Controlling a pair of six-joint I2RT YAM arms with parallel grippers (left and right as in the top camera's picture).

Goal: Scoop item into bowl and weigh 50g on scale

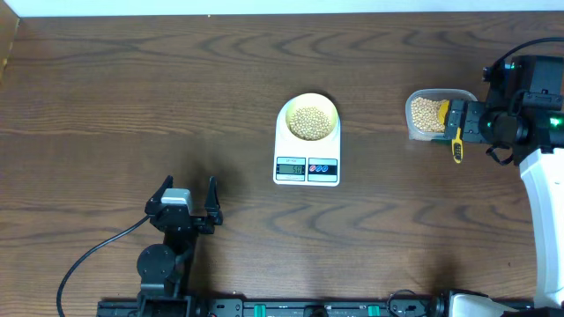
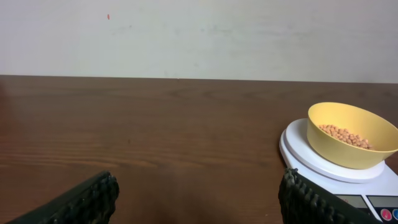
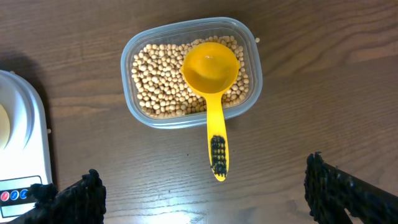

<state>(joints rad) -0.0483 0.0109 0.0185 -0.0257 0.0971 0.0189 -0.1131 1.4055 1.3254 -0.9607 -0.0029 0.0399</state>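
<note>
The pale yellow bowl (image 1: 307,98) holds beige beans (image 1: 307,121) and sits on the white scale (image 1: 307,151) at the table's middle. In the left wrist view the bowl (image 2: 351,152) with beans (image 2: 345,135) stands on the scale (image 2: 311,163) at the right. My left gripper (image 1: 187,187) (image 2: 198,190) is open and empty, well above the table, left of the scale. My right gripper (image 1: 471,123) (image 3: 205,190) is open and empty, above the end of the yellow scoop's handle. A corner of the scale (image 3: 25,130) shows at the left of the right wrist view.
A clear plastic container (image 1: 414,119) (image 3: 129,93) full of beans (image 3: 155,81) stands right of the scale. The bright yellow scoop (image 1: 456,141) (image 3: 210,65) lies empty with its cup on the beans and its handle over the rim. A few loose beans lie on the table.
</note>
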